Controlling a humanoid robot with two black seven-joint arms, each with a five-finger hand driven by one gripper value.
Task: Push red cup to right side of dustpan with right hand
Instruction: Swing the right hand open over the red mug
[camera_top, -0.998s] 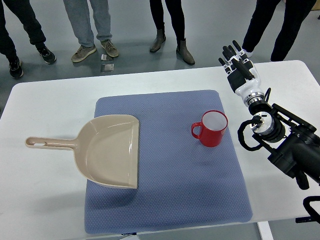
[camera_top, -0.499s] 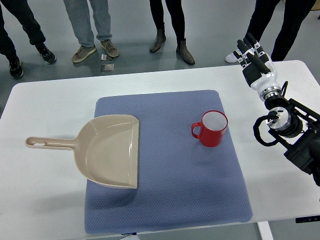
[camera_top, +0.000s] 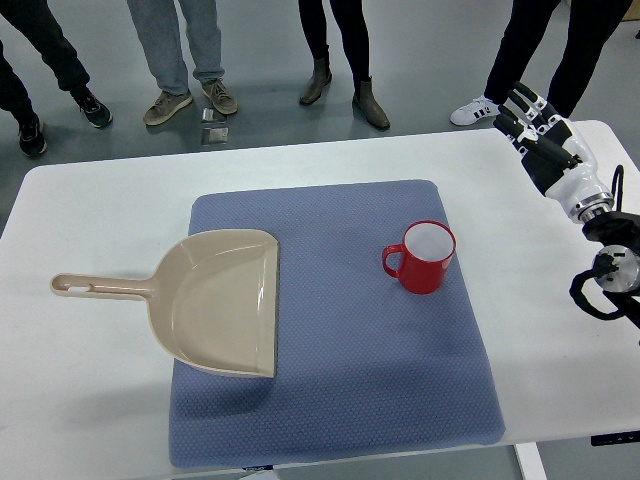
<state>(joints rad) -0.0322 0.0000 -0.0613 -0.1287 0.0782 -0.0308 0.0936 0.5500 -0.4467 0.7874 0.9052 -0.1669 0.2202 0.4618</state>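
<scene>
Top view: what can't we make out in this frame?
- Left arm: out of the top view entirely.
- Right robot hand: forearm cut off by the right edge.
- Red cup: contents not visible, its interior only looks pale; its base is hidden by its own body.
- People behind the table: only legs and shoes show, cut by the top edge.
- Small object on the floor: too small to identify.

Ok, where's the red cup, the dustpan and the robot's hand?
red cup (camera_top: 424, 268), top view, on its red side.
dustpan (camera_top: 215, 305), top view, in the middle of its scoop.
right hand (camera_top: 548, 145), top view, on its back.
</scene>
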